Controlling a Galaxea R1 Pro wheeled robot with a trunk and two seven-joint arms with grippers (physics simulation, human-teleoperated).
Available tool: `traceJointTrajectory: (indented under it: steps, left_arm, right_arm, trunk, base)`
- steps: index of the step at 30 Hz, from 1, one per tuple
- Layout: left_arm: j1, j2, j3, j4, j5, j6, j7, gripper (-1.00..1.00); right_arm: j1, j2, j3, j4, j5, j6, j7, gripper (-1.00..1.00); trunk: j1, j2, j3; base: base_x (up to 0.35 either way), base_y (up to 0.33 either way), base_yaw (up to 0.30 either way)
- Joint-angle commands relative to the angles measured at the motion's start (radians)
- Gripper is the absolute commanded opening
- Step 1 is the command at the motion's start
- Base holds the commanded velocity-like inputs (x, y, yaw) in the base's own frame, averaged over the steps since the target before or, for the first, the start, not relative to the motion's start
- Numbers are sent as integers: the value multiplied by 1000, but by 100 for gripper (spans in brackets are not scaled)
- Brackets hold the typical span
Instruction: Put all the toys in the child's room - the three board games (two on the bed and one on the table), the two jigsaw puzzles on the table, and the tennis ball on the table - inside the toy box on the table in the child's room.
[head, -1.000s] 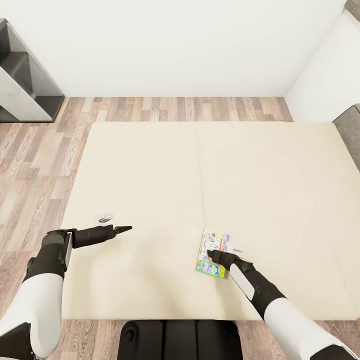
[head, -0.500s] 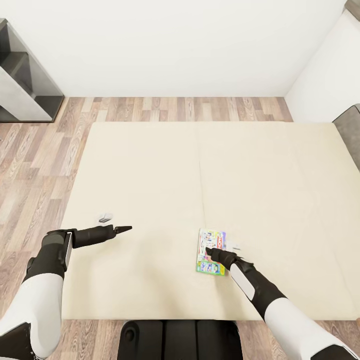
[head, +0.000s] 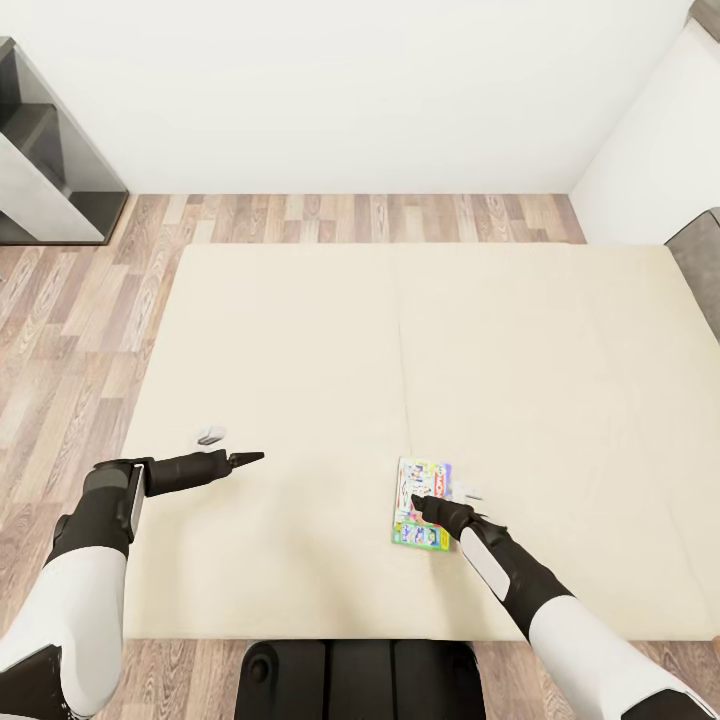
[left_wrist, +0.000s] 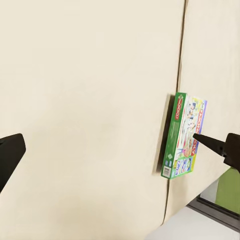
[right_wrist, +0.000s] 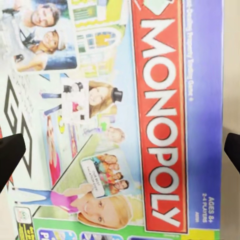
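A green-blue "Monopoly" board game (head: 421, 503) lies flat on the beige bed (head: 400, 330), near its front edge and right of the centre seam. My right gripper (head: 424, 504) hovers right over the box, open. In the right wrist view, the fingertips (right_wrist: 11, 156) stand wide apart on either side of the printed lid (right_wrist: 125, 120). My left gripper (head: 250, 458) is held over the mattress well to the left, pointing towards the box. It is open and empty. The left wrist view shows the box (left_wrist: 184, 135) beyond it on the mattress.
A small grey part of my gripper shows beside my left arm. A grey shelf unit (head: 50, 170) stands at the far left on the wood floor (head: 90, 290). The grey headboard (head: 700, 260) is at the right edge. My base (head: 360, 680) sits against the bed's front.
Over the last second my right gripper edged slightly left, and the Monopoly box shifted and straightened a little beneath it. The left arm has stayed still.
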Motion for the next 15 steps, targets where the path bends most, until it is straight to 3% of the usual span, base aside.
traceJointTrajectory:
  steps: [1,15]
  left_arm:
    - [-1,-1,4,-1,-10,8,-10,100]
    - [-1,-1,3,-1,-10,8,-10,100]
  right_arm:
    - [-1,-2,7,-2,-9,3,-8,100]
    - [-1,-3,6,23,-8,3,-8,100]
  trunk:
    - [1,-2,-1]
    - [1,-2,-1]
  base:
    - [0,0,0]
    - [0,0,0]
